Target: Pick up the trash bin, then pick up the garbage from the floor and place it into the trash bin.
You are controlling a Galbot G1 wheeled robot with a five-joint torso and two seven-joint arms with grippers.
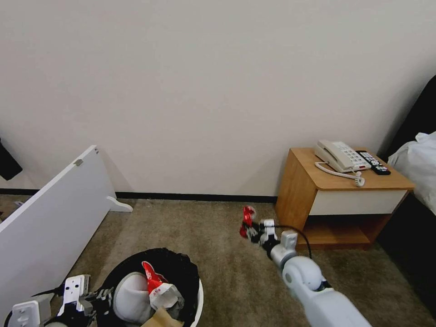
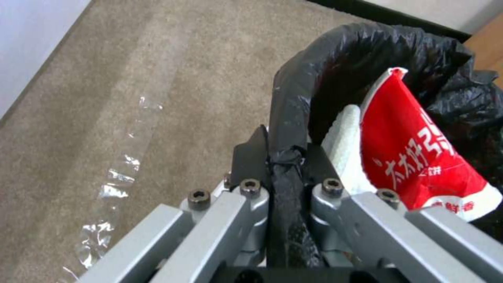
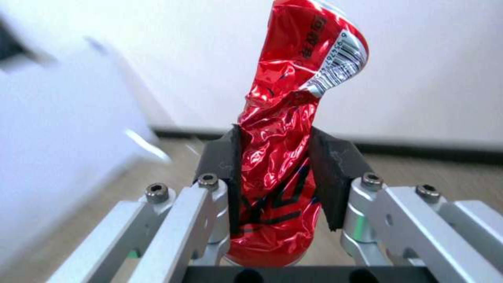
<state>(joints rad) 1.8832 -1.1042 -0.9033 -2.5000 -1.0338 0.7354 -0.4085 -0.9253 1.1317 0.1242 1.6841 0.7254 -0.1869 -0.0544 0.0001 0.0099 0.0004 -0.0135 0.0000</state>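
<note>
The trash bin point(image 1: 198, 297), white with a black bag over its rim, sits low on the left in the head view. My left gripper point(image 1: 103, 295) is shut on that bagged rim point(image 2: 285, 157). Inside the bin lie a white slipper point(image 1: 131, 297), a red-and-white wrapper point(image 2: 419, 157) and a brown paper bag point(image 1: 163, 319). My right gripper point(image 1: 250, 230) is held above the floor point(image 1: 190, 227) beside the nightstand, shut on a crushed red can point(image 3: 283, 129) that stands up out of its jaws point(image 1: 248, 215).
A white board point(image 1: 50, 213) leans at the left. A wooden nightstand point(image 1: 336, 195) with a telephone point(image 1: 338, 156) and a remote point(image 1: 373, 162) stands at the right, with white bedding point(image 1: 418, 168) beyond it. A strip of clear film point(image 2: 115, 181) lies on the carpet near the bin.
</note>
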